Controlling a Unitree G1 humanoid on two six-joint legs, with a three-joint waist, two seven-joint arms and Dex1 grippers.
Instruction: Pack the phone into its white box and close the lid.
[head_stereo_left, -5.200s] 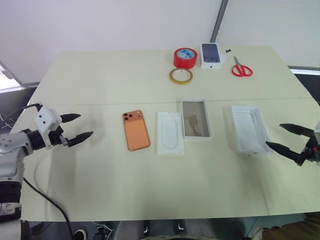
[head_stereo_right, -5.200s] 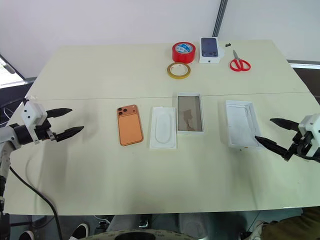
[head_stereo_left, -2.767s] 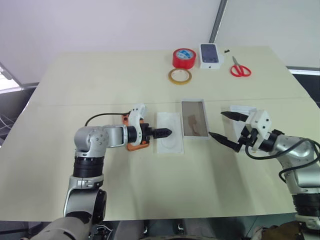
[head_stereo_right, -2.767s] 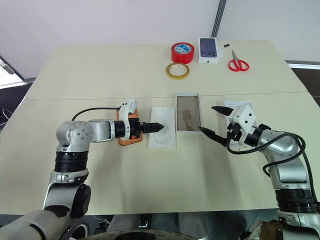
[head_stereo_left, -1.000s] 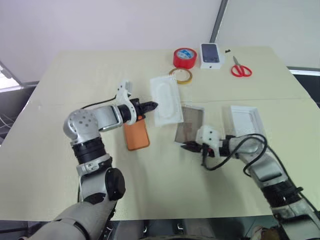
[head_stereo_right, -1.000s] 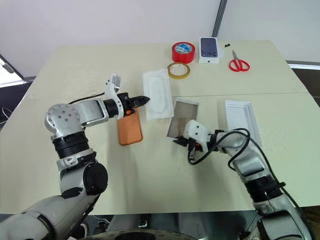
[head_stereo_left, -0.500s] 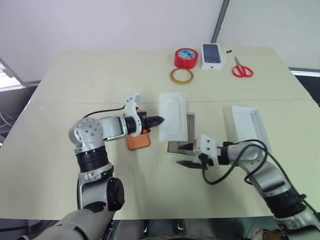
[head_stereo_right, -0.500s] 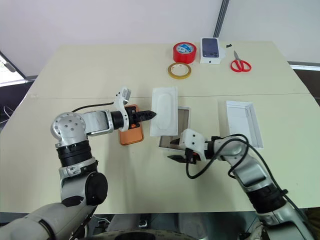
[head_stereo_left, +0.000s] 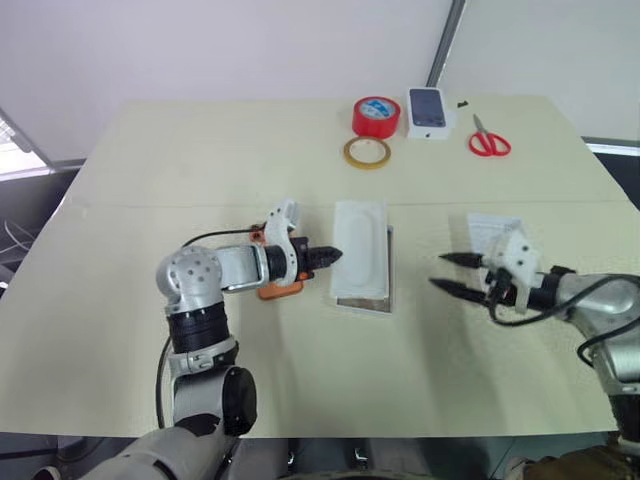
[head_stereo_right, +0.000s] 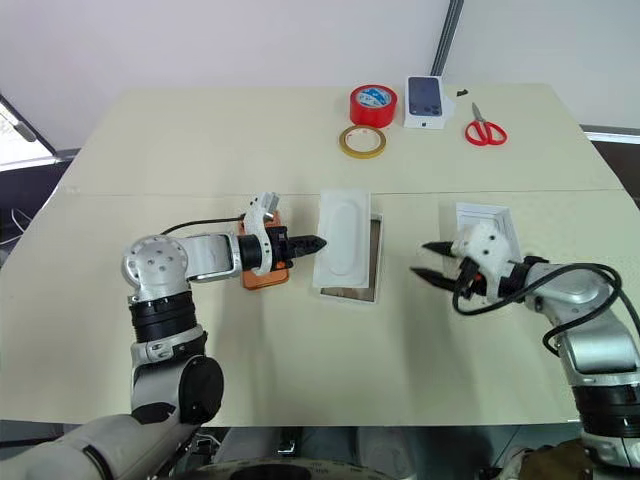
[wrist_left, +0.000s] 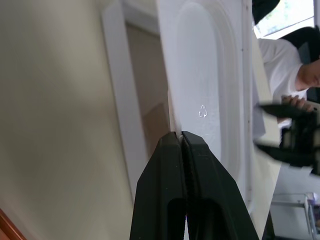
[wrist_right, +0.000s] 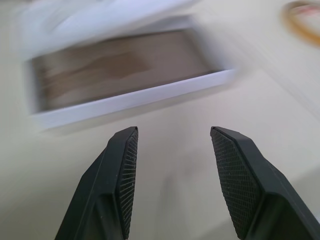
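Note:
My left gripper (head_stereo_left: 335, 254) is shut on the edge of a flat white insert (head_stereo_left: 360, 247) with an oval outline. It holds the insert tilted over the white box (head_stereo_left: 386, 297), whose rim and brown floor (wrist_left: 150, 95) show beneath. Its fingers (wrist_left: 192, 150) pinch the insert's thin edge. The orange phone (head_stereo_left: 277, 291) lies on the table just behind that gripper, mostly hidden by the wrist. To the right of the box my right gripper (head_stereo_left: 448, 272) stands open and empty, pointing at the box (wrist_right: 125, 65). The lid (head_stereo_left: 487, 226) lies behind it, partly covered.
Along the far edge of the table (head_stereo_left: 200, 150) stand a red tape roll (head_stereo_left: 375, 115), a yellow tape ring (head_stereo_left: 366, 152), a small white box printed with a dark phone (head_stereo_left: 428, 108) and red scissors (head_stereo_left: 488, 141). A person (wrist_left: 285, 55) sits on the near side of the table.
My right gripper let go of the white box, opened and swung away to the right. My left gripper brought the insert down and nearer, over the box, which now lies flat.

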